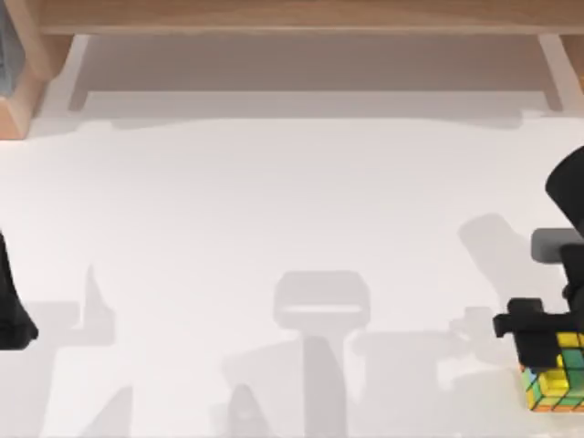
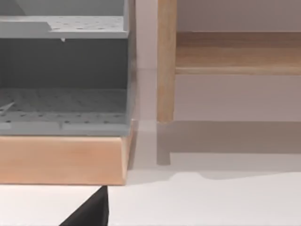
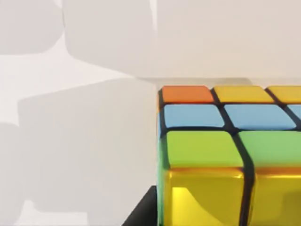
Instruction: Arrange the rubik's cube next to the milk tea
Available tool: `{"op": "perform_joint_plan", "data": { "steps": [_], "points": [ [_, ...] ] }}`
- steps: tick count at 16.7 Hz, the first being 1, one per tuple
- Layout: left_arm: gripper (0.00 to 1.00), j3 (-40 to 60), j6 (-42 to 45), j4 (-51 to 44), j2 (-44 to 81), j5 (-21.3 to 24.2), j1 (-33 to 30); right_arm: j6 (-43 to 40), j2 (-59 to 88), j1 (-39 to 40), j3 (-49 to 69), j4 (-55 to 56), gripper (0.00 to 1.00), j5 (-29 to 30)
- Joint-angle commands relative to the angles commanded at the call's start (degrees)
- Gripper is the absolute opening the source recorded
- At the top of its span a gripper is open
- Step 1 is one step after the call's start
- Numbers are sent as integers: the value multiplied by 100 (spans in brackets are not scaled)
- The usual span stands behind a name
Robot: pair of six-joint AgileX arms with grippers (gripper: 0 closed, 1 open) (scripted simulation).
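The rubik's cube (image 1: 555, 379) sits on the white table (image 1: 274, 228) at the front right corner, with yellow, green and orange tiles in a dark grid. In the right wrist view the rubik's cube (image 3: 225, 155) is very close and shows orange, yellow, blue and green tiles. My right gripper (image 1: 540, 339) is directly over the cube's left part, its black body overlapping the cube's top. My left arm (image 1: 11, 306) is parked at the table's left edge. The milk tea is out of view.
A wooden frame (image 1: 292, 16) runs along the back of the table, with posts at both back corners. A grey perforated rack (image 2: 63, 70) on a wooden base (image 2: 61, 160) stands at the back left.
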Motion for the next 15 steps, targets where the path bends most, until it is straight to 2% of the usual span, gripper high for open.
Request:
{"op": "perform_joint_plan", "data": {
  "steps": [9, 15],
  "points": [
    [100, 0, 0, 0, 0, 0, 0, 0, 0, 0, 0, 0, 98, 0],
    [100, 0, 0, 0, 0, 0, 0, 0, 0, 0, 0, 0, 100, 0]
  ]
}}
